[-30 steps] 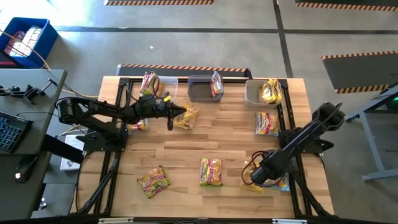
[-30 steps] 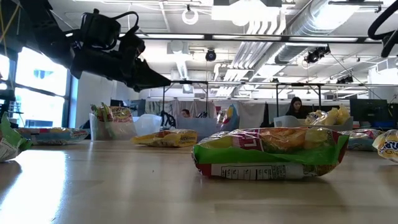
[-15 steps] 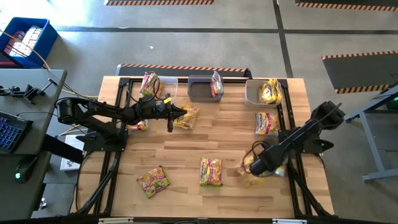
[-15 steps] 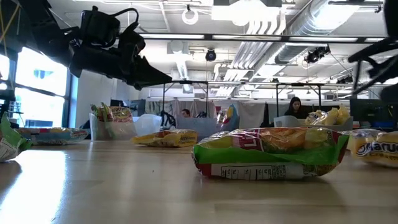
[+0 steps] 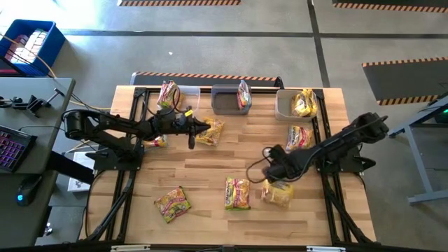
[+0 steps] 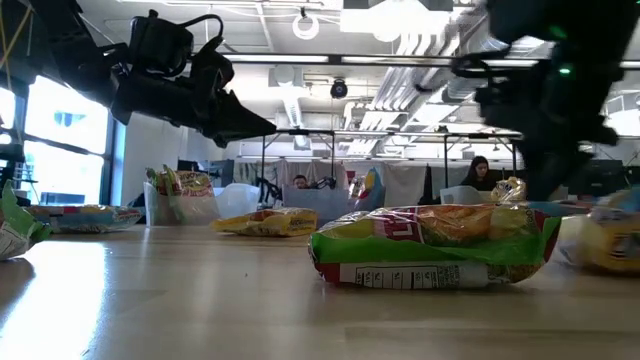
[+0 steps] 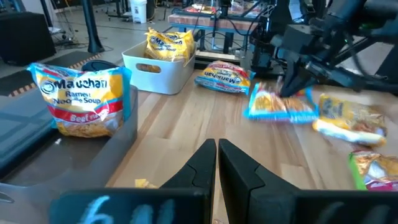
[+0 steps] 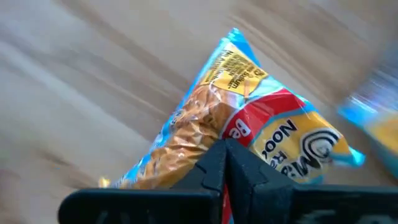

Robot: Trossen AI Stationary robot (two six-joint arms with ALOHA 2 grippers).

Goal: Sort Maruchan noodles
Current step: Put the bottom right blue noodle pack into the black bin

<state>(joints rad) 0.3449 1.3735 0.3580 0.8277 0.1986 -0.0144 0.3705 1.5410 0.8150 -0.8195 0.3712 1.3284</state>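
Note:
Several Maruchan noodles packets lie on the wooden table (image 5: 210, 168). One stands in the grey bin (image 5: 231, 99) and others in the white bin (image 5: 294, 105). My right gripper (image 5: 269, 169) is over the table's middle right, shut on a yellow packet with blue edges (image 7: 278, 106). A plain yellow packet (image 5: 278, 194) and a green-edged one (image 5: 238, 193) lie near it. My left gripper (image 5: 192, 133) hovers shut and holds nothing, beside a yellow packet (image 5: 211, 131) at the far left. My right gripper pinches the blue-edged packet between its two fingers at its upper edge, by the red band (image 8: 235, 132). The fingers come from above, slanting down. The packet hangs tilted below them (image 7: 273, 109). Whether its lower edge touches the table I cannot tell.
Another packet (image 5: 299, 138) lies by the right arm near the white bin. A green-edged packet (image 5: 172, 203) lies at the near left, and a clear bin with packets (image 5: 169, 93) stands at the far left. Black frame rails run along the table's sides.
My right gripper has swung from the near right corner toward the table's left and far edge. Its wrist has turned as it went. It has carried the blue-edged packet away from where that packet lay.

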